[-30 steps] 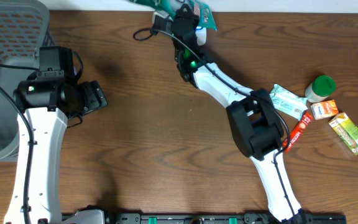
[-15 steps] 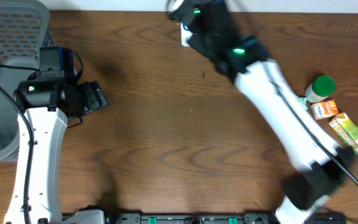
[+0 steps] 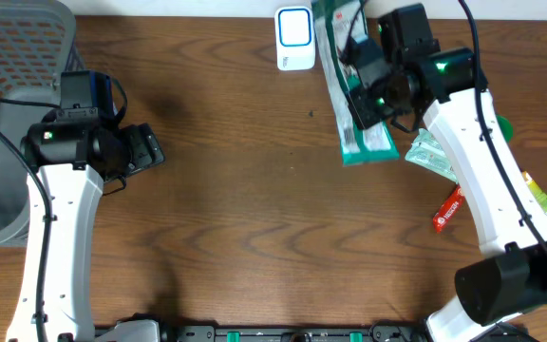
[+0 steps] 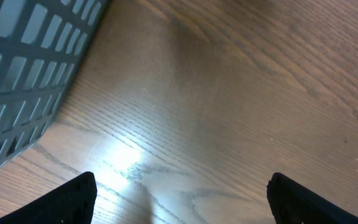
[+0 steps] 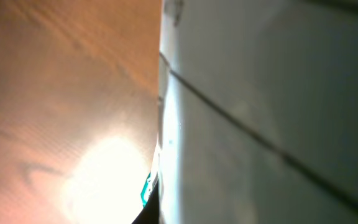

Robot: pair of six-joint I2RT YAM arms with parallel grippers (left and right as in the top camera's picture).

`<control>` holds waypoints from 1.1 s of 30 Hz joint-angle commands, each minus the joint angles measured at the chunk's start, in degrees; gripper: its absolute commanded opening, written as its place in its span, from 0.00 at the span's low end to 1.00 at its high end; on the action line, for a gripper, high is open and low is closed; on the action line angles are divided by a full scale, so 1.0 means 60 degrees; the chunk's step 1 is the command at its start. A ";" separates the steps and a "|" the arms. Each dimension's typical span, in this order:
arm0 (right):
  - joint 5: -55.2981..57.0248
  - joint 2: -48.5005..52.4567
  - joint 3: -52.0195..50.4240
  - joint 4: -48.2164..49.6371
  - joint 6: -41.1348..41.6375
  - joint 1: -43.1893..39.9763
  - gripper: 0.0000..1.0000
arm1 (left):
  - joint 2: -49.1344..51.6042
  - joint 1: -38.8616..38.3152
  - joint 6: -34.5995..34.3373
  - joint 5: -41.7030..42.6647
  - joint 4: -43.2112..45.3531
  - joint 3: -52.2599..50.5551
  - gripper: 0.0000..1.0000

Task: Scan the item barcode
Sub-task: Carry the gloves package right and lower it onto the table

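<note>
a grey basket [image 3: 8, 47] sits far left, a red sachet [image 3: 447, 209] right.

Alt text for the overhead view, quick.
The right gripper holds a flat green-and-white packet just right of the white box-shaped scanner. The left gripper is open, near a grey mesh basket.

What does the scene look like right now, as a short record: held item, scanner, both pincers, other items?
held item: green packet, near the table's far edge
scanner: white scanner unit at the far edge, left of the packet in the overhead view, apart from it
right pincer: shut on the green packet
left pincer: open, empty, over bare wood beside the grey basket
other items: pale pouch and red sachet on the table's right side
</note>
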 commanded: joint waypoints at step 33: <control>0.4324 0.0062 -0.5912 0.2565 0.1967 -0.2539 0.01 | 0.0055 0.0044 0.0055 -0.0157 -0.0029 -0.0029 0.88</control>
